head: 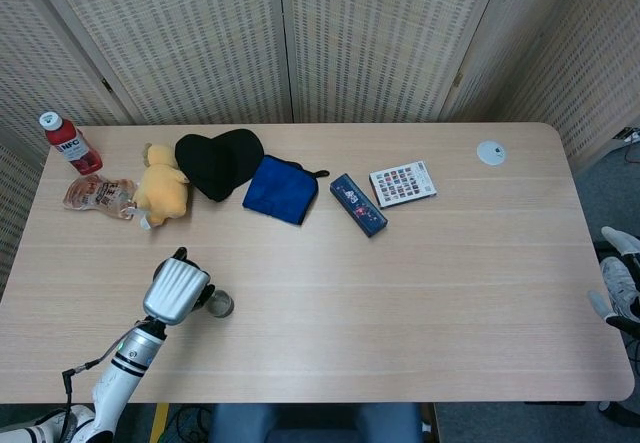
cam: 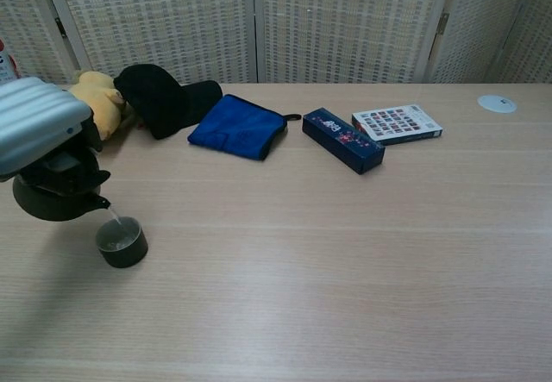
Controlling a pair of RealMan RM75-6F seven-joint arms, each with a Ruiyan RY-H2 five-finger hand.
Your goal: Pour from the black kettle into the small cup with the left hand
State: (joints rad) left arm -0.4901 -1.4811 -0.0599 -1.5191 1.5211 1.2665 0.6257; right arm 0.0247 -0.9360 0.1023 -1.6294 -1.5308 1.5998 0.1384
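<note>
My left hand [cam: 39, 132] [head: 176, 289] holds the black kettle [cam: 53, 191] above the table at the near left, tilted with its spout down to the right. A thin stream falls from the spout into the small dark cup [cam: 122, 241] [head: 220, 304], which stands upright just right of the kettle. In the head view the hand's silver back hides most of the kettle. My right hand shows only at the right edge of the head view.
Along the back left lie a red bottle [head: 70, 144], a snack packet [head: 96, 195], a yellow plush toy [head: 161, 186], a black cloth [head: 218, 161] and a blue cloth [head: 280, 188]. A dark blue box [head: 358, 204], a card [head: 403, 183] and a white disc [head: 491, 152] lie further right.
</note>
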